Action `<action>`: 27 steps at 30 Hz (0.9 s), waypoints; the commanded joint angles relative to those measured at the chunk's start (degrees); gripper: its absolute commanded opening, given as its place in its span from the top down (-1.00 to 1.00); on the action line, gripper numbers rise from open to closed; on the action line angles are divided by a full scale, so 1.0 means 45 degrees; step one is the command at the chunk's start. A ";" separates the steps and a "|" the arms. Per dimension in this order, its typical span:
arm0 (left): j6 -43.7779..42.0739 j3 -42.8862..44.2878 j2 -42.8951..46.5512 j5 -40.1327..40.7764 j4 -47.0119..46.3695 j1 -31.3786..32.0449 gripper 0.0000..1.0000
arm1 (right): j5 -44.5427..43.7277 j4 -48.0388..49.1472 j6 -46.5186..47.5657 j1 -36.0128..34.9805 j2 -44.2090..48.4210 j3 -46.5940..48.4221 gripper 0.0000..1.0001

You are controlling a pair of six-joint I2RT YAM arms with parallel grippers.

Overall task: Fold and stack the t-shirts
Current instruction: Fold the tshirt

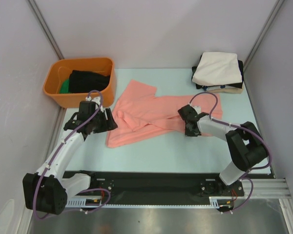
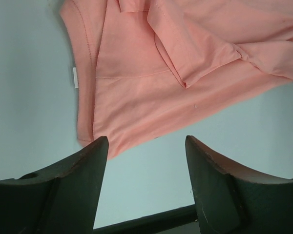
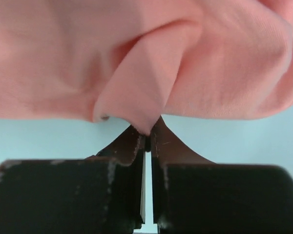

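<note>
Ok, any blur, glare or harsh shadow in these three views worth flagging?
Top external: even, soft light, no glare, only faint shadows; the salmon-pink t-shirt is sharp. Left wrist: the shirt's stitching is crisp; the open left gripper is dark with little detail. Right wrist: very close, the cloth slightly soft, and the right gripper pinching a fold is underlit.

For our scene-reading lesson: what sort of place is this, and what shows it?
Probably a robot lab cell: left arm and right arm bolted to a rail, panel walls round the table, and the right gripper pinching a pink shirt near a folded stack.
</note>
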State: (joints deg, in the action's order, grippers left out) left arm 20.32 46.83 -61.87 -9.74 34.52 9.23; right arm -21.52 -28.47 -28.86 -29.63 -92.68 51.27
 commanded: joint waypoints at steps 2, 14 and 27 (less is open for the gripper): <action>-0.0374 -0.0016 0.0291 -0.0278 -0.0191 -0.0079 -0.39 | -0.0609 -0.1795 -0.0752 -0.0212 0.0944 0.0073 1.00; -0.0374 -0.0035 0.0291 -0.0414 -0.0211 -0.0138 -0.32 | 0.0817 -0.6465 -0.4347 -0.0858 0.7273 0.0112 1.00; -0.0413 -0.0055 -0.0080 -0.0668 -0.0250 -0.0138 -0.27 | 0.3470 -0.4088 -0.1068 0.3516 0.7574 -0.0066 1.00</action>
State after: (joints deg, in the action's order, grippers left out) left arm 19.88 46.81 -61.89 -11.25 34.48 9.17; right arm -11.55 -53.36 -39.72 -16.88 -55.02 49.43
